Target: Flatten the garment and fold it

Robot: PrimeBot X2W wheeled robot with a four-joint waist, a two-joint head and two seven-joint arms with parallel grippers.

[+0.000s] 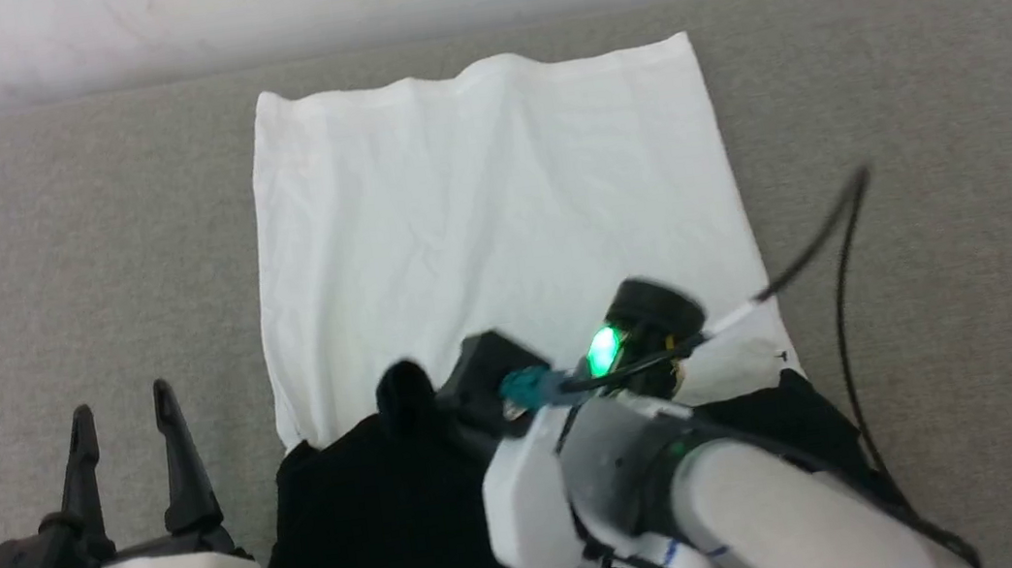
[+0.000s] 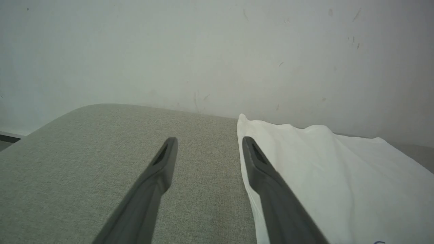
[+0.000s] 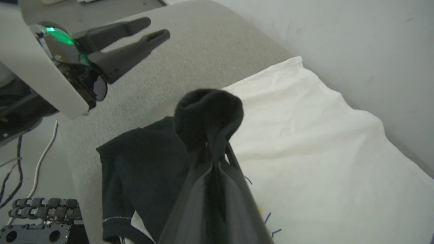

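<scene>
T-shirt (image 1: 497,217): spread on the grey fabric surface (image 1: 69,234); white body flat, far hem toward the wall (image 2: 217,51); black shoulders and sleeves at the near end, partly under the right arm.
Right end effector (image 3: 214,154): closed tight on a bunch of the black sleeve (image 3: 206,112), held up above the shirt near its left edge.
Left end effector (image 1: 121,405): parted wide, holding nothing, over the grey surface just beside the left edge of the white cloth.
Step in hand: probably laying this sleeve inward and flat over the body; a judgement only.
Doing it well: keep the grip firm and carry the sleeve low, so as not to drag the white body out of its flat shape. Lower the bunch before letting go, then draw it straight to avoid a lump. Press the near left edge with the free left end effector if needed. Mind the black cable (image 1: 843,279) hanging beside the right arm.
Added by right wrist view: the pinch itself, with black cloth draped over the fingertips, hidden behind the arm in head view; also a pale stitched hem (image 3: 117,219) and small yellow and blue marks (image 3: 264,213) on the white front.
Added by head view: most of the outline of the shirt, straight sides, few wrinkles.
Added by left wrist view: open gap between the fingers (image 2: 264,176); rippled far corner of the cloth.
</scene>
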